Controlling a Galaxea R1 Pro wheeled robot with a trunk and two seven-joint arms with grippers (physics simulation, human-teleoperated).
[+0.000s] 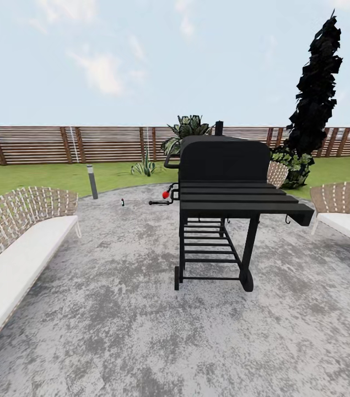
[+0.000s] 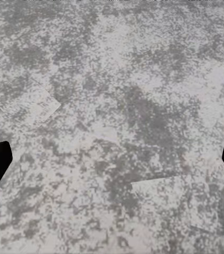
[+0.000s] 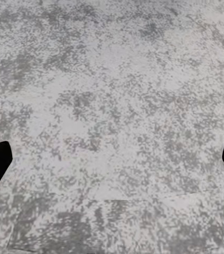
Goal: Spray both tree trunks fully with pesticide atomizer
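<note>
Mottled grey paving (image 1: 141, 331) fills the lower frame. A black grill (image 1: 224, 193) stands at centre, woven benches (image 1: 15, 242) at left and right edges. Lawn (image 1: 42, 176), slat fence (image 1: 86, 144) and a dark conifer (image 1: 315, 94) sit under pale sky.

Mottled grey floor (image 1: 141, 331), lighter and darker patches; matte black grill (image 1: 224, 187) with a small red knob (image 1: 165, 194); white cushions on tan-and-white woven benches (image 1: 15, 242); brown slatted fence (image 1: 86, 144); green lawn (image 1: 42, 176); near-black conifer (image 1: 315, 94); pale blue sky.
</note>
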